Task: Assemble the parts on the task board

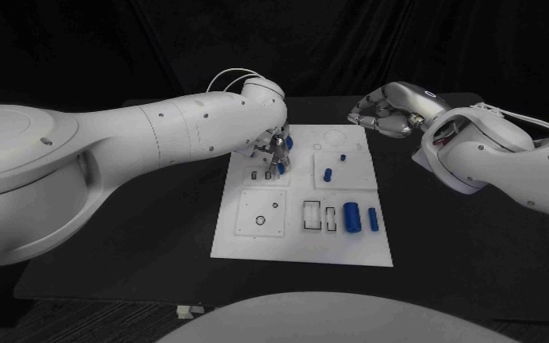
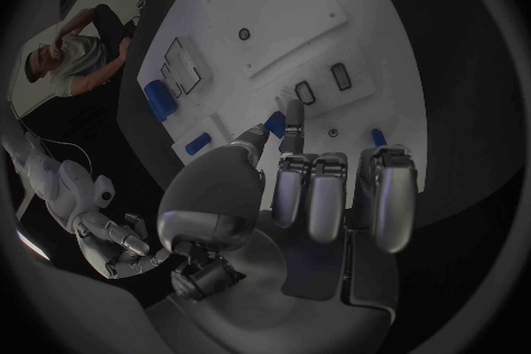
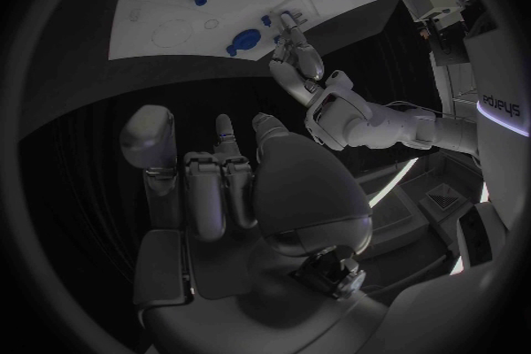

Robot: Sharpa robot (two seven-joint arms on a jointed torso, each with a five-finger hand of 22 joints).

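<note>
The white task board lies in the middle of the black table. My left hand hovers over its far left part and pinches a small blue part between thumb and a finger, just above two small slots; the same part sits at the fingertips. Another blue part lies right beside that hand. My right hand hangs beyond the board's far right corner, fingers curled in, holding nothing. The left hand also appears from the right wrist.
More blue parts lie on the board: a thick cylinder and a thin one near the right edge, and two small ones on the right middle plate. Rectangular recesses sit mid-board; a round hole is on the left plate.
</note>
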